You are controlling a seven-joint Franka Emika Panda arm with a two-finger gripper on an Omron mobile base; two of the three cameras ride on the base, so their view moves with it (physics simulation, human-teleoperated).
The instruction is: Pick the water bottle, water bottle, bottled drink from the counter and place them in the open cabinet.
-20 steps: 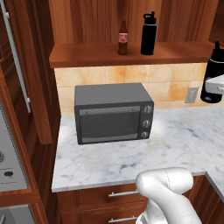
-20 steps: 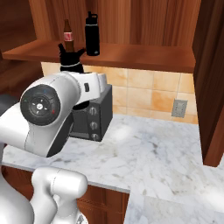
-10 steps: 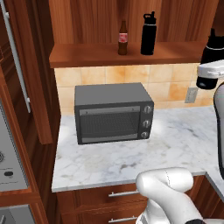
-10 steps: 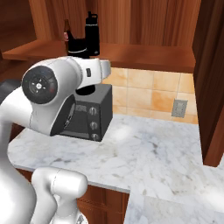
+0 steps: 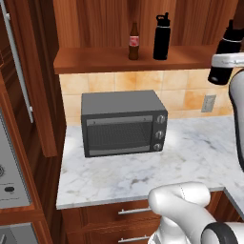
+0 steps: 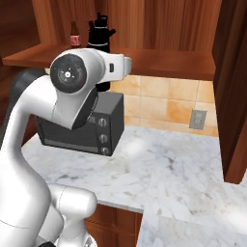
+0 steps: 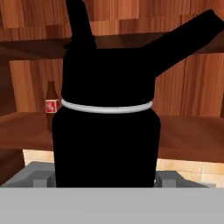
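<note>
Water bottle [image 5: 226, 52] number two sits gripped between the fingers, held in the air at the right end of the cabinet shelf [image 5: 95, 59], well above the marble surface [image 5: 190, 157]. Its black cap looms close in the hand view. On the shelf stand the other water bottle [image 5: 161, 37] and, just left of it, the bottled drink [image 5: 134, 42], both upright. A grey toaster oven [image 5: 123, 122] rests on the surface below them.
</note>
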